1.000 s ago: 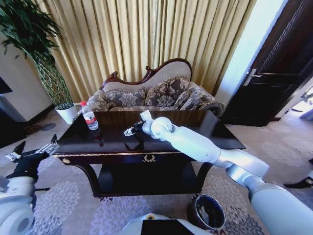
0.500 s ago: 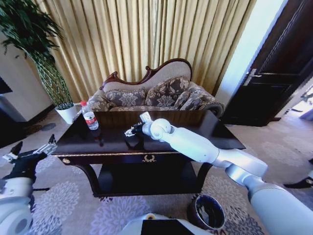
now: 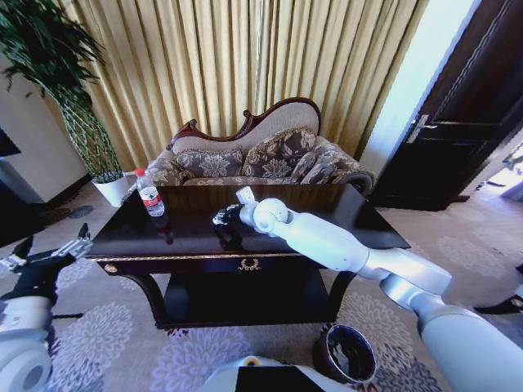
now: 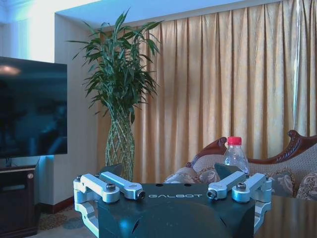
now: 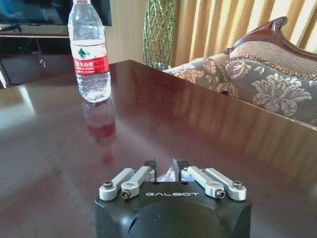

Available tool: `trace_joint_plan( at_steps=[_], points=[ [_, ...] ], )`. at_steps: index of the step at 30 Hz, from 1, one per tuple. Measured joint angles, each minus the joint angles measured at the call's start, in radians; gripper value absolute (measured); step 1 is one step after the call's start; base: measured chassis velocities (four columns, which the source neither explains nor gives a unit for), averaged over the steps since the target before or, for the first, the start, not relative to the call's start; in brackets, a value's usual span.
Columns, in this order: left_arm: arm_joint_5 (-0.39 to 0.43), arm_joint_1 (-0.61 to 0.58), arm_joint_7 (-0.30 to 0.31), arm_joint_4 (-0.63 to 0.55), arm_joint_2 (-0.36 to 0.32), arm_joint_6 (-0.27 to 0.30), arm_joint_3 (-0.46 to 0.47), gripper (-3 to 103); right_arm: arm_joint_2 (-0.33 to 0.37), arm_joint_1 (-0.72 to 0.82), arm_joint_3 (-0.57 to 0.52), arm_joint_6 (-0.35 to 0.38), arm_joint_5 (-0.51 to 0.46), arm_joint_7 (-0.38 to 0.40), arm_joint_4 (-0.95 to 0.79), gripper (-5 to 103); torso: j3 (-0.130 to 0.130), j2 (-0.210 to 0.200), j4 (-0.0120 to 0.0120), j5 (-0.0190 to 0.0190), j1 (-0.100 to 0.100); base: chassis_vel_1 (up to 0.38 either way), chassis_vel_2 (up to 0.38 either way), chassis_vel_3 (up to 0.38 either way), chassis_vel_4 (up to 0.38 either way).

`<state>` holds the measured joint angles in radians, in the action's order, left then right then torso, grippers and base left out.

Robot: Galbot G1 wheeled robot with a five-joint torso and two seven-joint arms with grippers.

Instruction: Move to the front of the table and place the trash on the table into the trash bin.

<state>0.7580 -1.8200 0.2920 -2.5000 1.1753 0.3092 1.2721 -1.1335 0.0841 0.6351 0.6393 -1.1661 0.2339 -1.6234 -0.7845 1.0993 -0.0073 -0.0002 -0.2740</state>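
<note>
Now, by line:
Right claw (image 3: 219, 217): mid-frame over the counter (image 3: 327, 214); against a second ago it has crept a touch rightward and sits low on the top. From the wrist, its fingers are drawn nearly together on something pale, probably a paper scrap, though I can't be sure.
Left claw (image 3: 49, 254): at the lower left edge, off the counter's corner, spread wide and empty; it has kept its height.
Bottle (image 3: 149, 193): upright at the counter's upper-left corner, untouched.
Bin (image 3: 349, 353): on the floor, bottom right of centre.
Meaning: a pick-up seems under way; nothing binned yet.
</note>
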Motion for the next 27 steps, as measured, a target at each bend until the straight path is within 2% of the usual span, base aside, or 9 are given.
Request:
trace_joint_plan(
  at_steps=[2, 6, 7, 9, 18, 19, 22, 24, 27],
  points=[
    [0.000, 0.000, 0.000, 0.000, 0.000, -0.001, 0.001, 100, 0.005, 0.000, 0.000, -0.002, 0.009, -0.013, 0.000, 14, 0.000, 0.000, 0.0000, 0.0000, 0.000, 0.000, 0.000, 0.000, 0.000],
    [-0.001, -0.001, 0.000, 0.000, 0.000, -0.002, 0.001, 100, 0.012, 0.004, -0.001, -0.006, 0.015, -0.022, -0.001, 8, 0.000, 0.000, 0.0000, 0.0000, 0.000, 0.000, 0.000, 0.000, 0.000],
    [-0.001, -0.001, 0.000, 0.000, -0.001, -0.002, 0.001, 100, 0.016, 0.006, -0.003, -0.007, 0.016, -0.025, -0.003, 19, 0.000, 0.000, 0.0000, 0.0000, 0.000, 0.000, 0.000, 0.000, 0.000],
    [-0.002, -0.001, 0.000, 0.000, -0.001, -0.002, 0.001, 100, 0.018, 0.006, -0.003, -0.007, 0.016, -0.026, -0.003, 19, 0.000, 0.000, 0.0000, 0.0000, 0.000, 0.000, 0.000, 0.000, 0.000],
    [-0.002, -0.001, 0.000, 0.000, -0.011, -0.003, 0.000, 100, 0.038, 0.004, -0.010, -0.008, 0.025, -0.060, -0.008, 57, 0.000, 0.000, 0.0000, 0.0000, 0.000, 0.000, 0.000, 0.000, 0.000],
    [-0.002, -0.001, 0.000, 0.000, -0.011, -0.003, 0.000, 100, 0.038, 0.004, -0.010, -0.008, 0.025, -0.060, -0.008, 57, 0.000, 0.000, 0.0000, 0.0000, 0.000, 0.000, 0.000, 0.000, 0.000],
    [-0.002, -0.001, 0.000, 0.000, -0.011, -0.003, 0.002, 100, 0.041, 0.004, -0.008, -0.011, 0.038, -0.068, -0.008, 67, 0.000, 0.000, 0.0000, 0.0000, 0.000, 0.000, 0.000, 0.000, 0.000],
    [-0.002, 0.000, 0.000, 0.000, -0.011, -0.004, 0.004, 100, 0.044, 0.004, -0.005, -0.014, 0.052, -0.083, -0.007, 78, 0.000, 0.000, 0.0000, 0.0000, 0.000, 0.000, 0.000, 0.000, 0.000],
    [-0.001, 0.001, 0.000, 0.000, -0.011, -0.004, 0.003, 100, 0.044, 0.004, -0.003, -0.014, 0.055, -0.088, -0.006, 84, 0.000, 0.000, 0.0000, 0.0000, 0.000, 0.000, 0.000, 0.000, 0.000]
  ],
)
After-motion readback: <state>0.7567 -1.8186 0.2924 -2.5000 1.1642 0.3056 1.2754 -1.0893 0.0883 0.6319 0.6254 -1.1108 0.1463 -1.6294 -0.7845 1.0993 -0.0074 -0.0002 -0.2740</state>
